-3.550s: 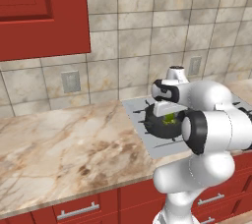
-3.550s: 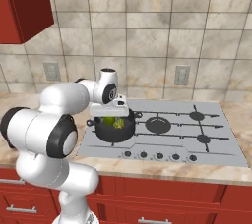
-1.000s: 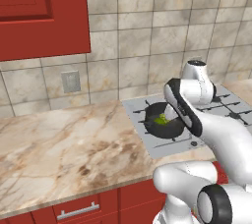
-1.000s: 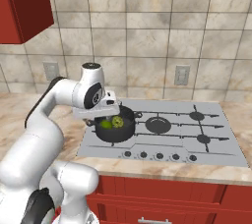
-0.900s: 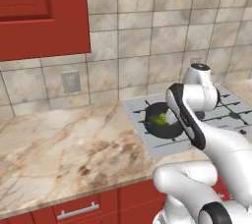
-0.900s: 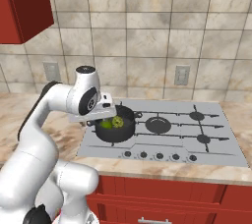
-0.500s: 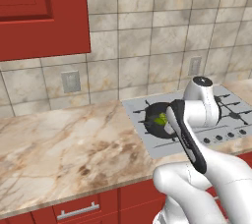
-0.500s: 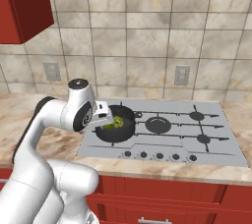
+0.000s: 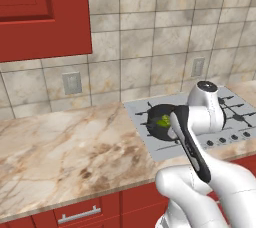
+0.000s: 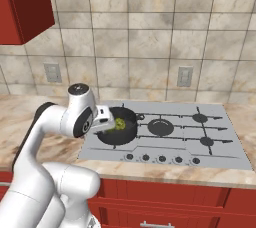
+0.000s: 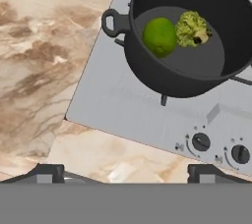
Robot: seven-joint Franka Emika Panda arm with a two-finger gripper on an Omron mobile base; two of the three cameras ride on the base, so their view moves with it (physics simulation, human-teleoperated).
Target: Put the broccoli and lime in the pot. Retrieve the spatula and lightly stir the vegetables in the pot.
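Hand view showed the pot on the near-left burner of the stove, with the lime and broccoli lying inside it, touching each other on the pot's floor. One loop handle pointed toward the marble counter. The jaws stood wide apart and released, gripping nothing, their two dark tips at the bottom edge over the counter's front, well clear of the pot. Two stove knobs sat along the stove's front edge. From the left base view, the pot sat partly behind the white arm, a patch of green showing inside. From the right base view, the pot lay just beside the hand.
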